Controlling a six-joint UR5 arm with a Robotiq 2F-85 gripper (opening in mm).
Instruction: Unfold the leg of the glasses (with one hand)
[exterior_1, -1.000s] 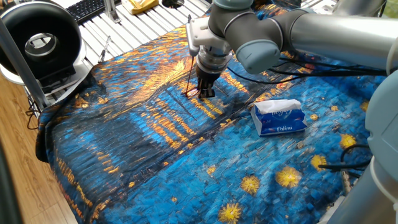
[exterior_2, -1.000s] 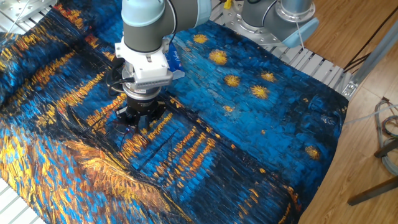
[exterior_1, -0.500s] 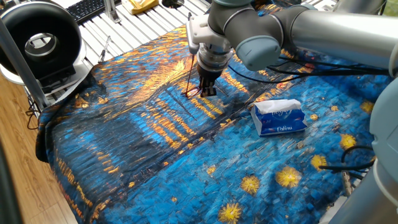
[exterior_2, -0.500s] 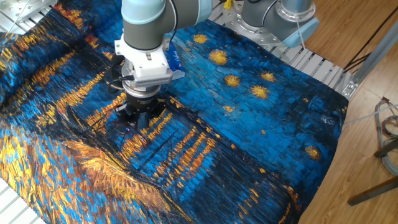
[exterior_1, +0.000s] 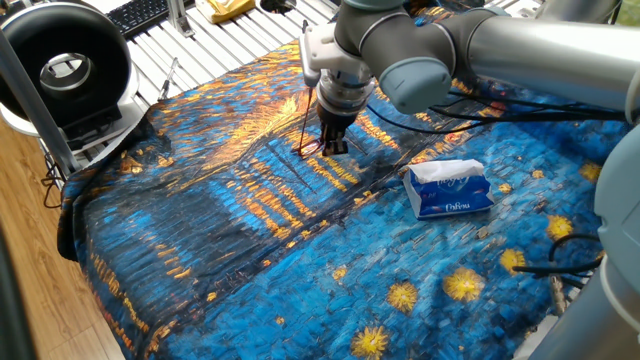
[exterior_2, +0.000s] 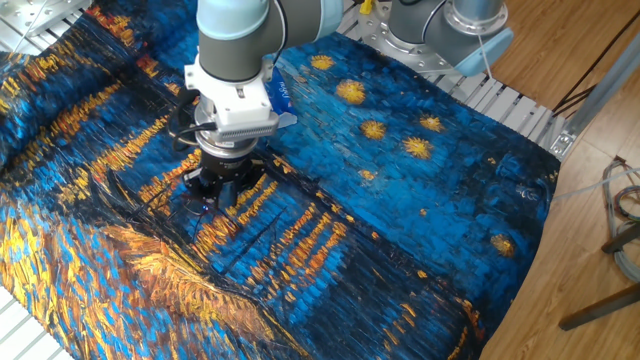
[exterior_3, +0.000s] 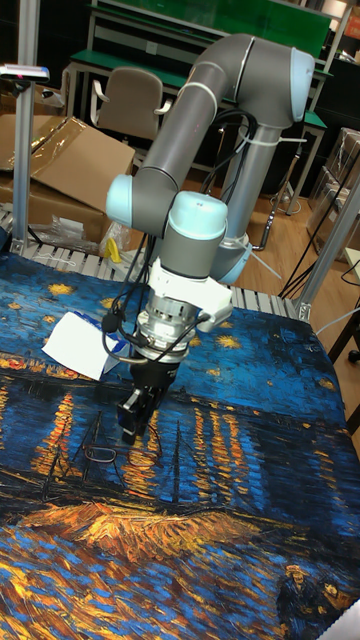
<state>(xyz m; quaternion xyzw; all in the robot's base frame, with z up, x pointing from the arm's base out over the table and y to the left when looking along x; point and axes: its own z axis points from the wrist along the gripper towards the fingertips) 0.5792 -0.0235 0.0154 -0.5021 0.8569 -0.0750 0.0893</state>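
At upper left of one fixed view, a round black fan (exterior_1: 65, 65) past the table edge, with a keyboard (exterior_1: 140, 12) along the top border. Across the middle, blue-and-orange painted cloth (exterior_1: 230, 230) over most of the table.

Just left of centre top, glasses (exterior_1: 304, 140): only a thin dark line rising steeply from the cloth, with a faint dark trace at its foot. Immediately right of that, and touching or nearly so, gripper (exterior_1: 333, 146) pointing straight down, tips at cloth level. Jaws close together, narrow gap at most; cannot tell whether closed on the frame or merely beside it. Right of centre, blue-white pack (exterior_1: 450, 188) flat on the cloth, well apart from the gripper. Along the top right, thick grey arm (exterior_1: 520, 50).

From the other fixed view, gripper (exterior_2: 222, 186) at left of centre, low on the cloth (exterior_2: 400, 220), fingertips visible below the wrist; glasses too small to make out there. Corner of the pack (exterior_2: 283, 95) peeking from behind the wrist.

From the tall fixed view, pack (exterior_3: 75, 345) at mid left; below it, glasses (exterior_3: 99, 455) as a small dark loop lying on the cloth (exterior_3: 200, 520) with one thin line standing up from it; gripper (exterior_3: 134, 425) just above and behind it, fingers drawn near each other.
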